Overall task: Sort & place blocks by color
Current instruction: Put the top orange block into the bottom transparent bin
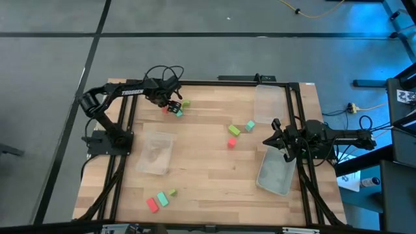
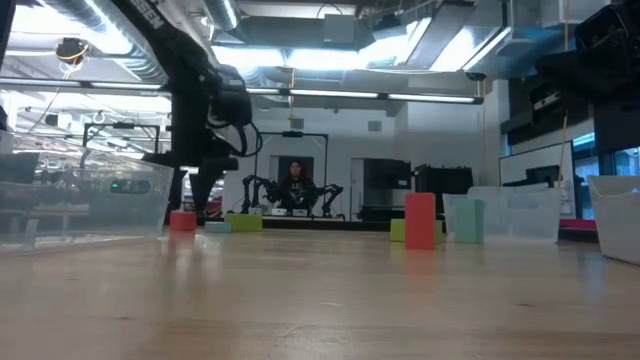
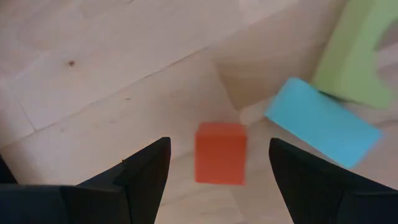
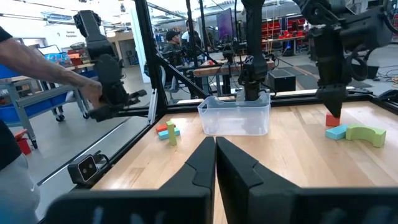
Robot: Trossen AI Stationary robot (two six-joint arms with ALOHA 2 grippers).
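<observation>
My left gripper (image 3: 219,141) is open at the table's far left, pointing down, with one finger on each side of a small red block (image 3: 221,152) and touching nothing. The red block rests flat on the wood. Beside it lie a teal block (image 3: 323,121) and a yellow-green block (image 3: 357,53). In the high view this group sits under the left gripper (image 1: 172,106). A second group of red (image 1: 231,143), yellow-green (image 1: 234,130) and teal (image 1: 250,125) blocks lies mid-table. A third group (image 1: 161,200) lies near the front edge. My right gripper (image 4: 215,149) is shut and waits at the right.
Three clear plastic trays stand on the table: one on the left (image 1: 155,153), one at the far right (image 1: 266,104), one at the near right (image 1: 276,172) beside the right arm. A person's arm (image 4: 37,62) shows beyond the table's edge in the right wrist view.
</observation>
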